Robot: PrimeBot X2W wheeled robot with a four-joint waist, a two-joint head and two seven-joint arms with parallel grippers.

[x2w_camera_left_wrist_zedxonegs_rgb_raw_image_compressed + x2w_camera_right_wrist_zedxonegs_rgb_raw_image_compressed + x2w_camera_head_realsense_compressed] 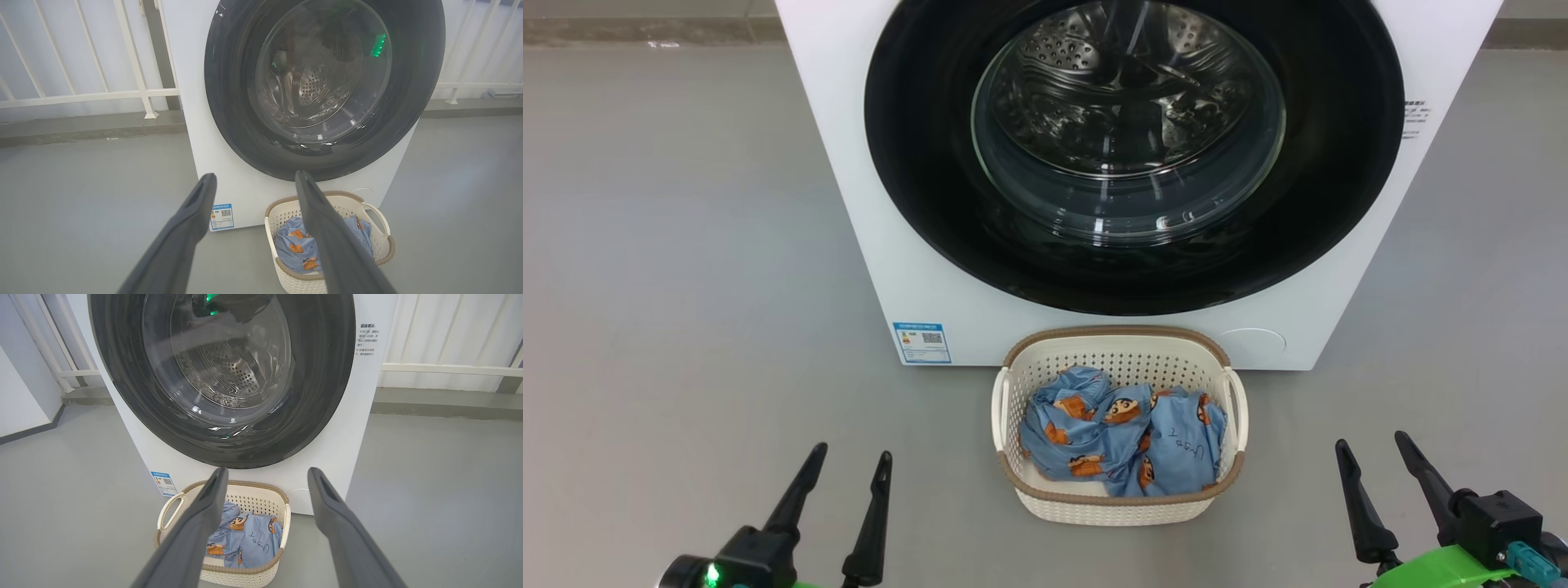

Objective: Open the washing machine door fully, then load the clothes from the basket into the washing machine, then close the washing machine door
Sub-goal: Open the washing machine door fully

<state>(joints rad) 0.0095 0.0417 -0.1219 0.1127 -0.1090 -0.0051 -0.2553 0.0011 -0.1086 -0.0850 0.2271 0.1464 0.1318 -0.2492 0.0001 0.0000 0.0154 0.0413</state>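
Grey floor (686,245), door (915,163) shut | my left gripper (853,452), right gripper (1370,441): spread, empty | risk: basket (1094,333) (beneath door) may block swing

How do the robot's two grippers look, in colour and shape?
The left gripper and the right gripper each have two long black fingers tapering to points, on a black block with bright green parts. The left one carries a small green light; the right one, a teal plug.

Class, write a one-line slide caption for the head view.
Before loading: left gripper and right gripper open, washing machine door shut, clothes piled in the basket below it.
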